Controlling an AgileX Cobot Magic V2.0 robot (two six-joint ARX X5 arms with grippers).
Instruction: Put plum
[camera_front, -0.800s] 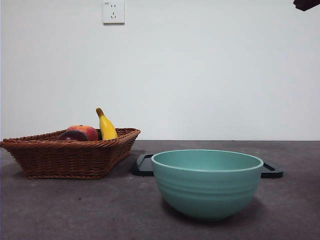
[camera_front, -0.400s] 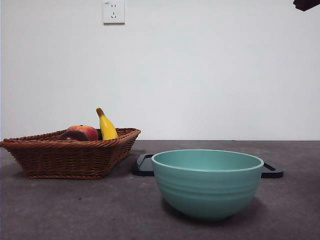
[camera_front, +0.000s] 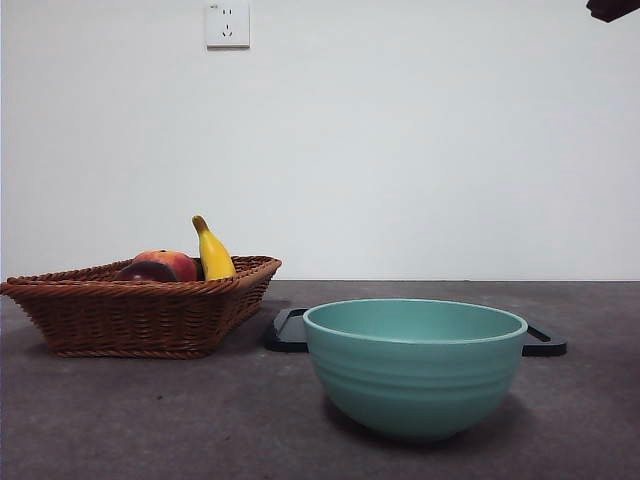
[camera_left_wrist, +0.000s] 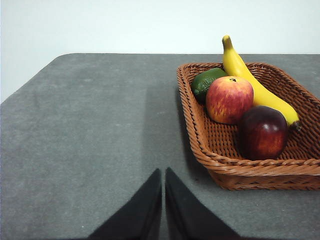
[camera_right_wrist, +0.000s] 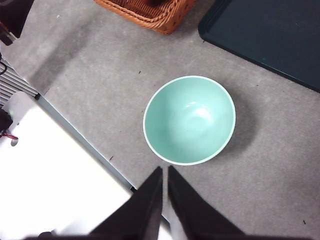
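Observation:
The plum (camera_left_wrist: 263, 132), dark maroon and glossy, lies in the wicker basket (camera_left_wrist: 210, 150) beside a red-orange fruit (camera_left_wrist: 229, 99), a banana (camera_left_wrist: 250, 82) and a green fruit (camera_left_wrist: 206, 82). From the front only the top of the plum (camera_front: 143, 271) shows over the basket rim (camera_front: 140, 290). My left gripper (camera_left_wrist: 163, 172) is shut, empty, over bare table short of the basket. My right gripper (camera_right_wrist: 165, 171) is shut and empty, high above the near rim of the teal bowl (camera_right_wrist: 189, 119). A black tip (camera_front: 612, 9) of an arm shows at the top right corner in the front view.
The teal bowl (camera_front: 414, 365) stands at the front centre, empty. A dark flat tray (camera_front: 290, 332) lies behind it, also seen as the tray (camera_right_wrist: 270, 37) from above. The table's edge (camera_right_wrist: 85, 140) runs close to the bowl. A wall socket (camera_front: 227, 23) is on the white wall.

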